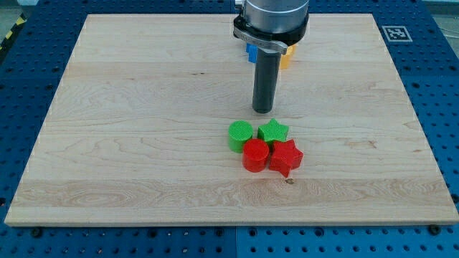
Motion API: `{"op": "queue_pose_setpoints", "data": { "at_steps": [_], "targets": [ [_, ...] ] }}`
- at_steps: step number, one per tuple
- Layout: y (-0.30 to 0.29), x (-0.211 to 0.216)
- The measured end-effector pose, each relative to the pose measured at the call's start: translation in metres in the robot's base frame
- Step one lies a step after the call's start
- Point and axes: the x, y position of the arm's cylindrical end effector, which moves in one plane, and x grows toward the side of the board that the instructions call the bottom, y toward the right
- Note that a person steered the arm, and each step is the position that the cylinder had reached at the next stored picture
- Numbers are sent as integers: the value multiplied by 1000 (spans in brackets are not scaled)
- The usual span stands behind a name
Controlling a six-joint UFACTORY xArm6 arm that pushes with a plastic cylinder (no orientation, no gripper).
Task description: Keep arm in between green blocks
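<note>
A green cylinder (240,135) and a green star (273,131) sit side by side near the middle of the wooden board (143,107), a narrow gap between them. My tip (263,110) stands just above that gap, toward the view's top, a little nearer the star, touching neither block. A red cylinder (255,155) and a red star (285,157) lie directly below the green pair, pressed against them.
A blue block (252,52) and a yellow block (287,56) sit near the board's top edge, mostly hidden behind the arm's body (272,18). Blue perforated table (437,86) surrounds the board.
</note>
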Motion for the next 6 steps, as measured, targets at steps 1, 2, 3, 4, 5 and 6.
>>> {"op": "queue_pose_setpoints", "data": {
  "at_steps": [1,2,3,4,5,6],
  "targets": [
    [-2,6],
    [-5,13],
    [-21,13],
    [-21,23],
    [-20,35],
    [-19,42]
  ]
}}
